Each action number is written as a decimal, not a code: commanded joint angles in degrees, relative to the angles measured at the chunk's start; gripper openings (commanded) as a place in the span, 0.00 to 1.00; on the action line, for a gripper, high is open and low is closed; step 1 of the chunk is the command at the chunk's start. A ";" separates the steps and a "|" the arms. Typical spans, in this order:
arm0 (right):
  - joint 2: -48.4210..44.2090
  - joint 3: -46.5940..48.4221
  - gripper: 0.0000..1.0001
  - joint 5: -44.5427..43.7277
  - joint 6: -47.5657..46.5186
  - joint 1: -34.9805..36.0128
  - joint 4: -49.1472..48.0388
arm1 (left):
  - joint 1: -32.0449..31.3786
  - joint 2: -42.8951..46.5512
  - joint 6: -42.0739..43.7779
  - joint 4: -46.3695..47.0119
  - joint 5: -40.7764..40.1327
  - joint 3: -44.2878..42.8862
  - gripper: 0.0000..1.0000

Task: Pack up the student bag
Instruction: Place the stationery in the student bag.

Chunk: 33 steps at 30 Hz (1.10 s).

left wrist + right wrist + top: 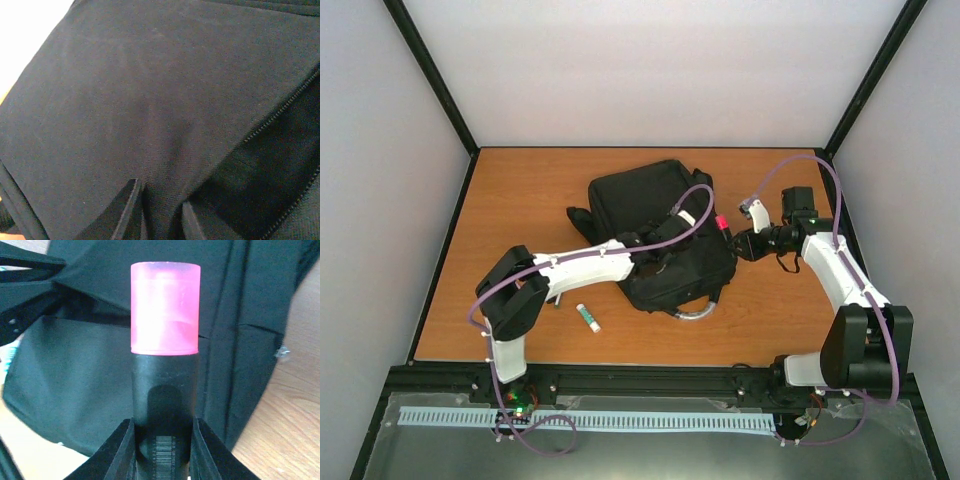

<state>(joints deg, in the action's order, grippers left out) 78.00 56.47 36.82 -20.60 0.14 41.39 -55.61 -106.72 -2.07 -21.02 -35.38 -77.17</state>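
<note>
Student bag [630, 195] lies mid table [520, 190]. Left jaws, nearly closed, pinch its cloth, prob. to lift the opening; right jaws clamp pink-cap marker [165, 370] just right of bag, ready to insert.

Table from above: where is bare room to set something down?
Bare table left of the bag up to the wall, and behind it along the back edge. Crowded: right of the bag, where the right gripper holds a marker, and near front, around the left arm and white tube.
</note>
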 commanded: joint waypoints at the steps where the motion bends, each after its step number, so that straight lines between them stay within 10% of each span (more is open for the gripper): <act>1: 0.51 1.84 0.03 9.04 3.38 0.61 3.44 | 0.24 2.73 -3.38 -2.37 3.54 -3.71 0.15; 33: 24.84 18.07 0.05 1.12 13.83 14.75 7.83 | 0.24 6.96 -6.49 3.63 12.50 2.97 0.03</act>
<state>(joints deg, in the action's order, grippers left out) 101.30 71.55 41.69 -11.03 14.57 52.82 -54.68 -102.67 -8.75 -20.18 -26.28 -74.08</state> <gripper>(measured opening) 0.264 0.052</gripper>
